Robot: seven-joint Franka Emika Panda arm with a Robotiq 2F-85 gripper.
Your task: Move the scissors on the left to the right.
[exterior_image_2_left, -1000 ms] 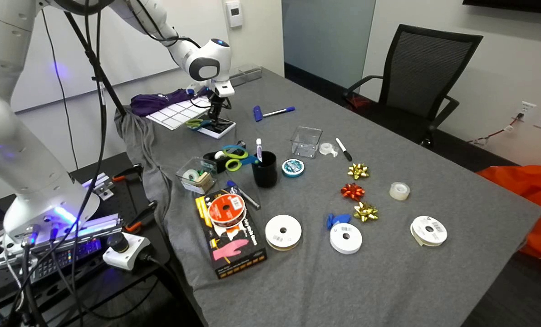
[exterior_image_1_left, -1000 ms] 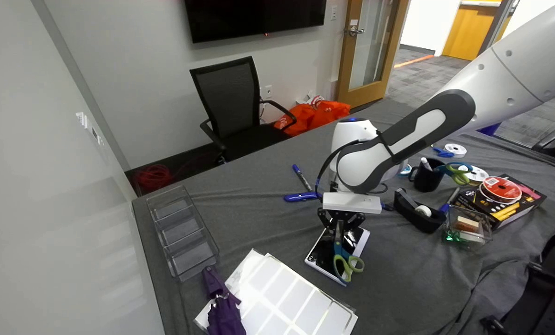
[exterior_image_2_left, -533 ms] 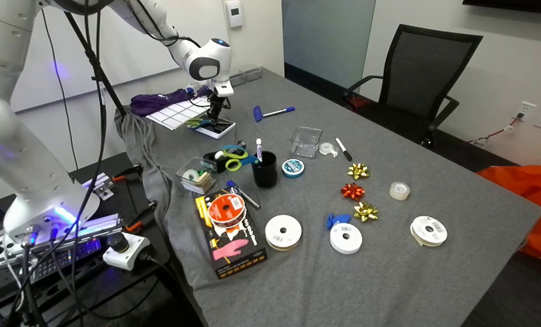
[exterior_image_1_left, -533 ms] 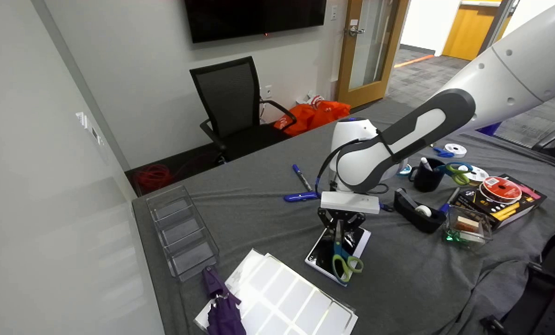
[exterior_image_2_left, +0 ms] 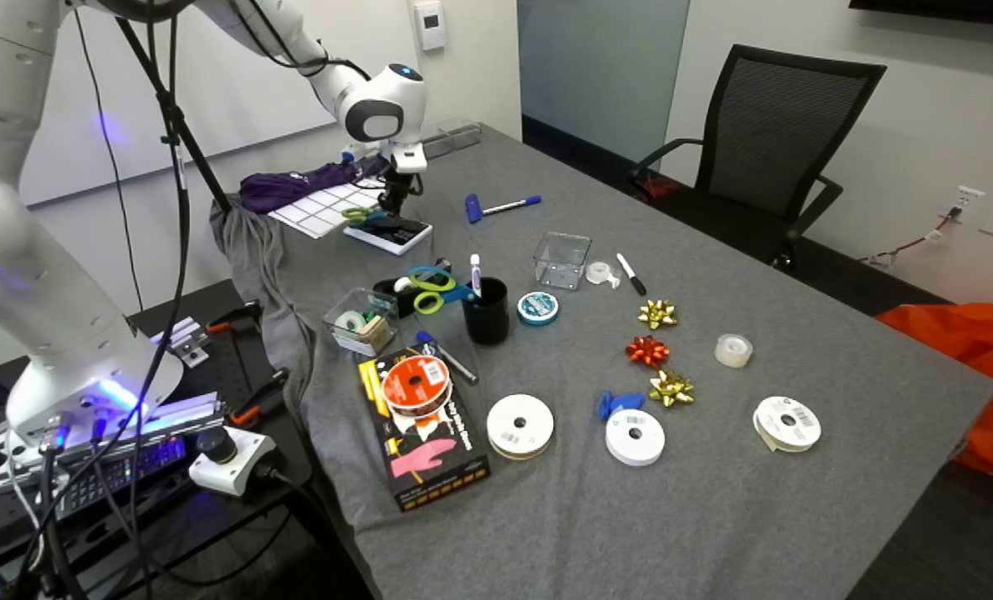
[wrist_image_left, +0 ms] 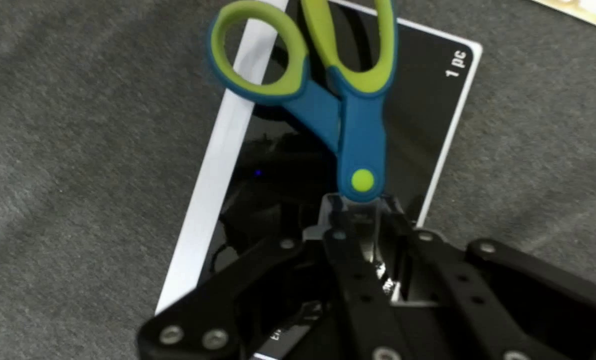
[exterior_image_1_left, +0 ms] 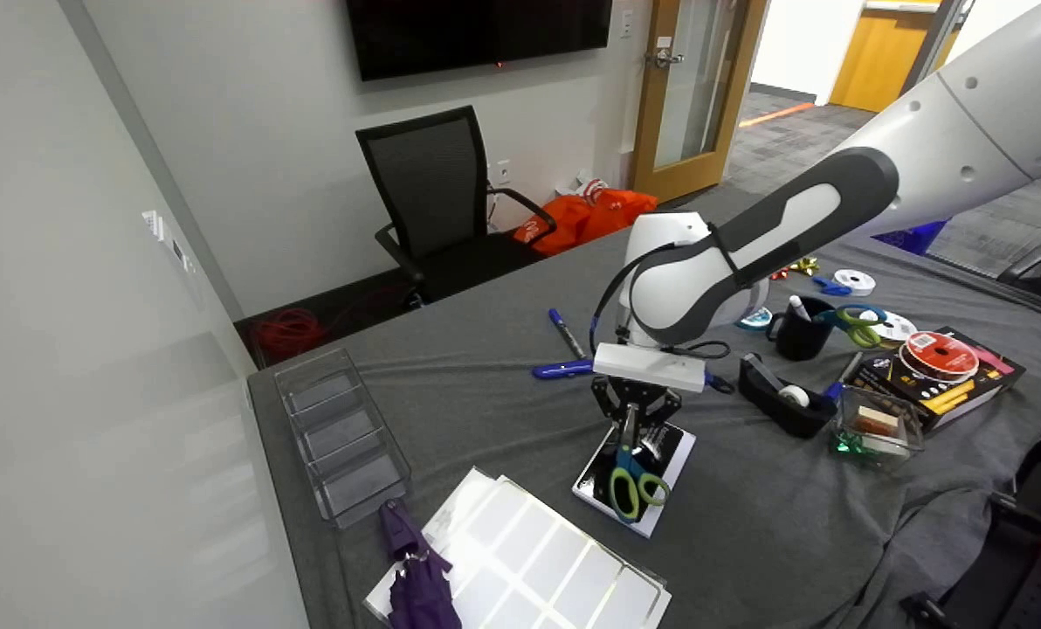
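The scissors (exterior_image_1_left: 627, 460), with light green loops and blue shanks, hang from my gripper with the loops outward. They also show in an exterior view (exterior_image_2_left: 373, 218) and in the wrist view (wrist_image_left: 362, 135). My gripper (exterior_image_1_left: 631, 419) is shut on their blades, just below the green pivot, as the wrist view (wrist_image_left: 355, 215) shows. The fingers hide most of the blades. The black tablet-like box (exterior_image_1_left: 665, 454) with white edges lies flat on the cloth right under the scissors; it also shows in an exterior view (exterior_image_2_left: 396, 237). The scissors appear slightly above it.
A black mug (exterior_image_2_left: 486, 312) holds another pair of green-and-blue scissors (exterior_image_2_left: 434, 287). A black tape dispenser (exterior_image_1_left: 782, 406) and a small clear box (exterior_image_1_left: 877, 428) stand nearby. White label sheets (exterior_image_1_left: 529, 559), a purple umbrella (exterior_image_1_left: 420, 585) and a clear tray (exterior_image_1_left: 337, 437) lie around the tablet-like box.
Over the last half second my gripper has risen a little and carried the scissors with it, slightly leftward in an exterior view. More of the black box shows under them.
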